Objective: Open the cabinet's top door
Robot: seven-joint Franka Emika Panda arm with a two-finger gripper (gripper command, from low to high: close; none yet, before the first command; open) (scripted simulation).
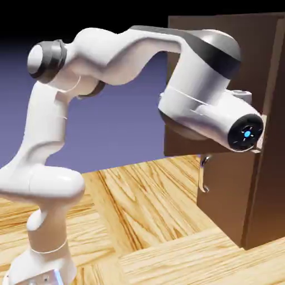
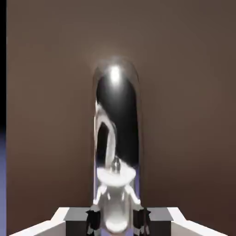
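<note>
At the exterior view's right, the brown cabinet (image 1: 270, 189) stood on the pale, wood-patterned worktop (image 1: 150, 211), its top door (image 1: 181, 125) above the shorter lower door (image 1: 222, 189). The top door's left edge lay farther left than the lower door's, though how far open it stood could not be told from the pictures. The white arm (image 1: 47, 119) rose from the lower left, arched across the upper part of the scene and came down in front of the top door, its wrist and last joints covering much of the panel. They also hid the top door's handle from the exterior view.

In the hand view, that curved silver handle (image 2: 115, 124) ran upright up the middle, bright and reflective, against the flat brown panel. The hand (image 2: 116, 221) was closed on its lower part, one fingertip on each side. A narrow dark and blue strip of backdrop (image 2: 2, 184) showed along that view's left edge, past the panel.

Just below the wrist in the exterior view, the lower door's own silver handle (image 1: 204, 173) stuck out near that door's left edge, apart from the arm.
</note>
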